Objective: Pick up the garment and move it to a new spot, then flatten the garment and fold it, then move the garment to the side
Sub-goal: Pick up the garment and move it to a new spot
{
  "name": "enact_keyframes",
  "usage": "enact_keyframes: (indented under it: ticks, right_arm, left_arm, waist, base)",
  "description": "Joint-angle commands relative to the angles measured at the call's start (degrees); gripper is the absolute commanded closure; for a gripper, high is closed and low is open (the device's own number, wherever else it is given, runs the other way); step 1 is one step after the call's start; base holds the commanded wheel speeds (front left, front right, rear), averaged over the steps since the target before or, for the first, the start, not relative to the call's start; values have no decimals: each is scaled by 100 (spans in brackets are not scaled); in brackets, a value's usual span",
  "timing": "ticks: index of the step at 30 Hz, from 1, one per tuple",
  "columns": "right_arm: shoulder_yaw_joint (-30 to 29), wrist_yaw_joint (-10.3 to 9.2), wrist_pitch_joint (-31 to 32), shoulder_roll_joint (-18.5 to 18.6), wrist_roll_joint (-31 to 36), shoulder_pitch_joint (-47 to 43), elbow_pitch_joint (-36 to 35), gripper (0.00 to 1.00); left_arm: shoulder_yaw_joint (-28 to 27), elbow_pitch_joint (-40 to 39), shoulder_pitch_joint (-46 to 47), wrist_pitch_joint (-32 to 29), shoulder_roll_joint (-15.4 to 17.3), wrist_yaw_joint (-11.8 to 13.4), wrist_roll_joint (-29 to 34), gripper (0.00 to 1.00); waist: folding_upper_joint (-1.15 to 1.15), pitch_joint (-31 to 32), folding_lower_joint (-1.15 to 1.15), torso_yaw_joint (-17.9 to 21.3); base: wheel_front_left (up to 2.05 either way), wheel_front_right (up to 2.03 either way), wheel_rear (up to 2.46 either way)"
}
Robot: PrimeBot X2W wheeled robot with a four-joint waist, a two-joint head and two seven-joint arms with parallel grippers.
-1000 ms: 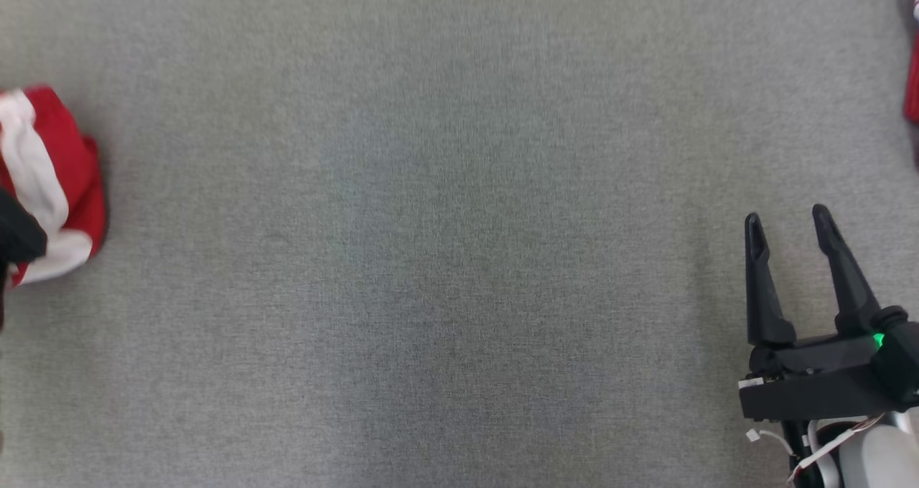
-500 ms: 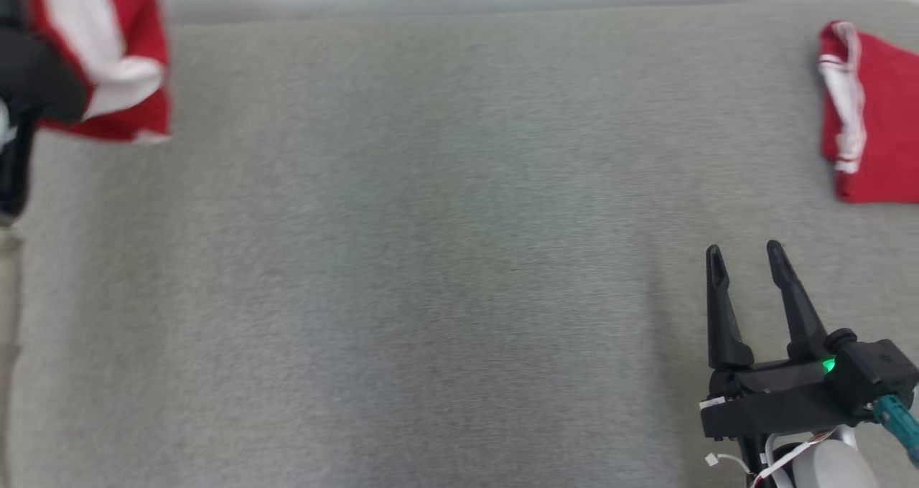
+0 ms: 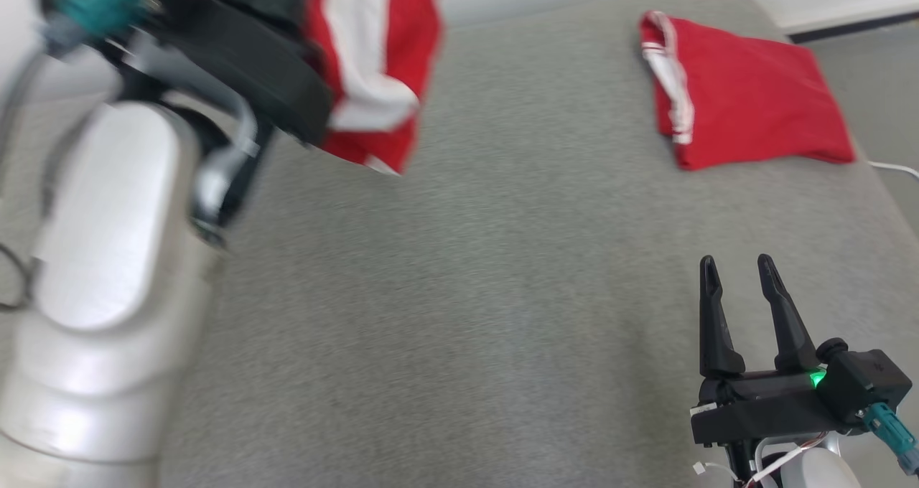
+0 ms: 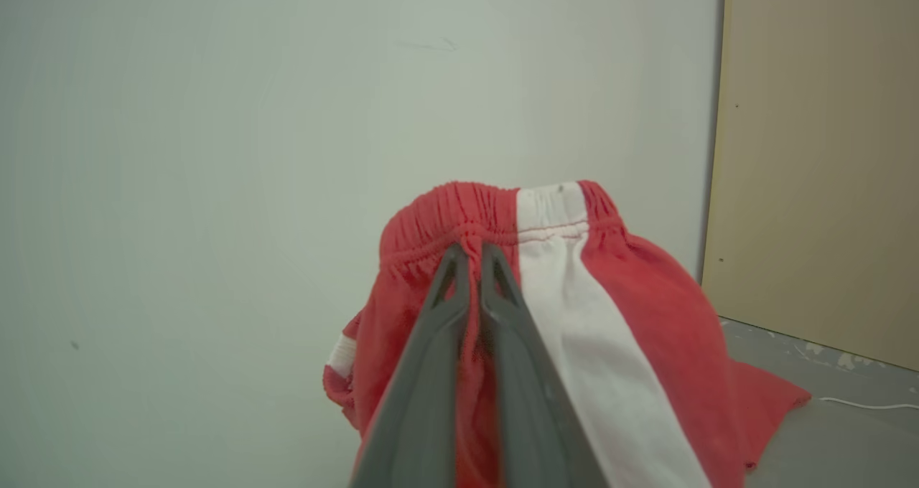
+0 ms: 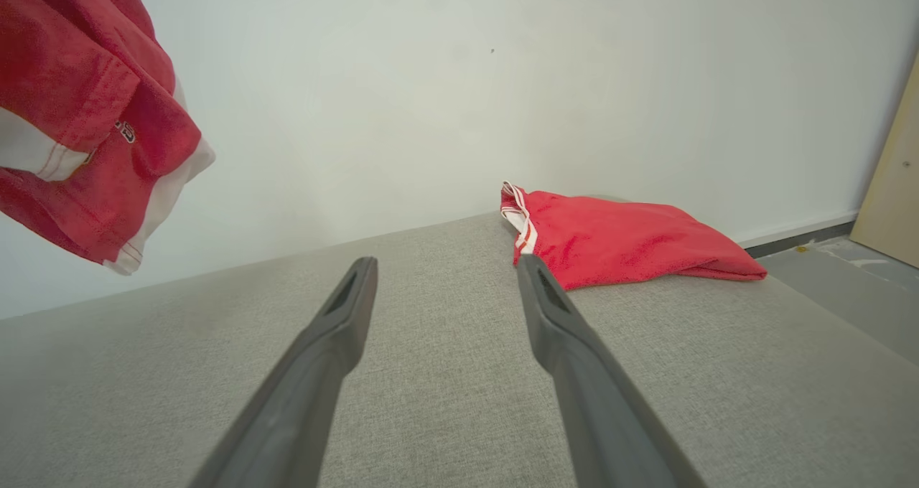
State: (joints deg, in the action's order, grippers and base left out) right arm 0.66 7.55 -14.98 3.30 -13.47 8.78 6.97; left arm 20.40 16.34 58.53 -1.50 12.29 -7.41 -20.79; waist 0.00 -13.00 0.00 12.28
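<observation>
Hanging from the left end effector [image 4: 470, 252] — a red-and-white garment [image 4: 617, 316].

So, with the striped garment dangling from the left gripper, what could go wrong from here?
The left gripper pinches a small fold of the waistband, so the striped garment may slip free mid-carry.
It hangs bunched and could land crumpled, making flattening harder.
A folded red garment lies at the grey surface's far right; setting down near it risks overlap.
</observation>
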Motion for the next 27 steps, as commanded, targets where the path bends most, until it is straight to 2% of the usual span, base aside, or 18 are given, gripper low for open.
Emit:
enact_keyframes:
  ticks: [1,9,15,16,17,22,27]
  right_arm:
    - [8,-14,-22,-23,-15,-64,-16,0]
    - [21,-14,-24,-46,-57,-150,-37,0]
    - [88,-14,-25,-41,-79,-81,-7,0]
    - [102,-14,-25,-41,-78,-73,-1,0]
    - [97,-14,-25,-41,-77,-68,7,0]
    - [76,-14,-25,-41,4,-94,44,0]
    - [39,-14,-25,-42,108,-217,35,0]
  left_arm:
    - [38,-15,-163,9,-23,23,-14,100]
    - [389,103,-1336,170,-338,133,-188,100]
    - [654,525,-2328,537,-442,381,-58,100]
    - [673,599,-2455,598,-476,387,-88,62]
    - [680,679,-2579,659,-524,404,-152,2]
    - [739,835,-2752,1085,-553,417,-101,0]
    - [488,725,-2820,1506,-365,594,-38,0]
  waist:
    - [0,37,0,350]
    - [0,41,0,357]
    - [0,16,0,190]
    - [0,16,0,158]
    - [0,25,0,117]
    - [0,154,0,-152]
    - [0,402,0,-498]
  base:
    - [0,0,0]
    - [0,0,0]
    - [0,0,0]
    - [0,0,0]
    - [0,0,0]
    - [0,0,0]
    - [0,0,0]
